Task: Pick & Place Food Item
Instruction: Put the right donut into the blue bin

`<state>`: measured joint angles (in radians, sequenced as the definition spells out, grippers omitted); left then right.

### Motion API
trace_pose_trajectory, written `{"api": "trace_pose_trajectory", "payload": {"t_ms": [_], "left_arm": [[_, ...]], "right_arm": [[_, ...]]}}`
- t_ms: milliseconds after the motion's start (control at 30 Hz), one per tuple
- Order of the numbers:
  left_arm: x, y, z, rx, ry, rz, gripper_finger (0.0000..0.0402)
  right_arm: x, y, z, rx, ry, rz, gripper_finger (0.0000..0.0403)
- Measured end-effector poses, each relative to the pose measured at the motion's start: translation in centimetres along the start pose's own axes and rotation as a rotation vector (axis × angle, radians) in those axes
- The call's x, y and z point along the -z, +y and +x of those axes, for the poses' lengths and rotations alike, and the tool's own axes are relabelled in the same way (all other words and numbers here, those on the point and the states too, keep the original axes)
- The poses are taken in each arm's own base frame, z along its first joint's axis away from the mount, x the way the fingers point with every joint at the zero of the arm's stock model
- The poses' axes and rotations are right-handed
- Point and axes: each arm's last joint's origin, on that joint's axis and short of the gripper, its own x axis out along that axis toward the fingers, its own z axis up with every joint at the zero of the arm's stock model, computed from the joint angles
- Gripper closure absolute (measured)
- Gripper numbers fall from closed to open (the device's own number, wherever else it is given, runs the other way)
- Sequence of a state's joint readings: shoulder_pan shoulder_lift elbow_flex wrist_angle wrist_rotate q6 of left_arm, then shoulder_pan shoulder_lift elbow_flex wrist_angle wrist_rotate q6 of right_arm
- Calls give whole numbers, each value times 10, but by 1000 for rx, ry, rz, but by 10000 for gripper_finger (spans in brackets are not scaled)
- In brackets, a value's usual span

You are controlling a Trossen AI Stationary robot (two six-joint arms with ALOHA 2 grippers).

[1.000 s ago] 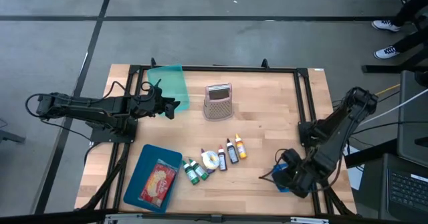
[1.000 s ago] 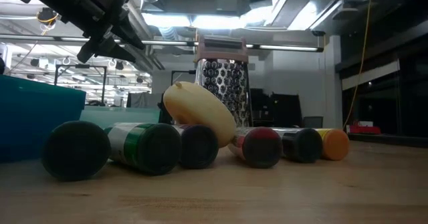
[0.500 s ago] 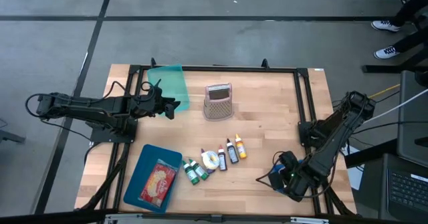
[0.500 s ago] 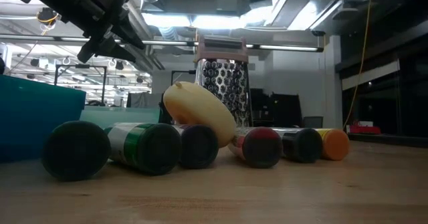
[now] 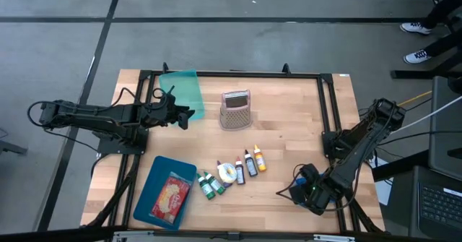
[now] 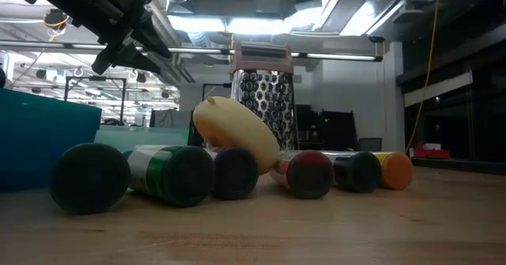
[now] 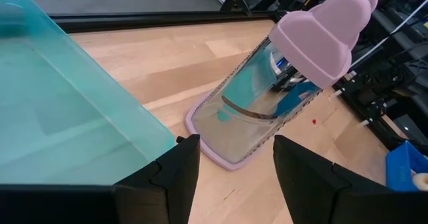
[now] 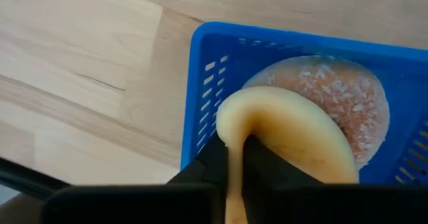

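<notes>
— Since the right hand (image 8: 231,158) has that pale yellow food piece (image 8: 287,127) pinched narrowly between its fingers (image 8: 208,158), right over the blue basket (image 8: 200,90), what's the trick to finishing it well?

— I'd say come down square so the piece clears the basket wall on the hand's table side, and let go only when it sits low over the pink sprinkled donut (image 8: 348,93) below it.

— How is the hand posed?

— Pointing straight down at the basket, the arm folded at the table (image 5: 289,137) corner.

— And the left hand (image 7: 231,164)?

— Waiting, fingers partly open and empty, tipped down toward the grater (image 7: 281,97), the teal bin (image 7: 60,110) just beside it.
</notes>
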<state>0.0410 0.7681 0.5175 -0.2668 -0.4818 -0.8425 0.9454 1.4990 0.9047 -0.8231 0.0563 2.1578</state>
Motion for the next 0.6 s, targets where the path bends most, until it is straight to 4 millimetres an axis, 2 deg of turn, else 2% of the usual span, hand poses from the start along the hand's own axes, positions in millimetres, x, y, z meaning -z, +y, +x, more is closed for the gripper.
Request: {"api": "trace_pose_trajectory", "payload": {"t_ms": [333, 467, 600], "left_arm": [[0, 0, 0, -10, -11, -1, 217], [0, 0, 0, -10, -11, -8, 217], [0, 0, 0, -9, -11, -9, 217]], "right_arm": [[-2, -4, -1, 59, 24, 7, 234], [-6, -4, -7, 35, 21, 18, 205], [-11, -5, -23, -61, 0, 28, 194]]}}
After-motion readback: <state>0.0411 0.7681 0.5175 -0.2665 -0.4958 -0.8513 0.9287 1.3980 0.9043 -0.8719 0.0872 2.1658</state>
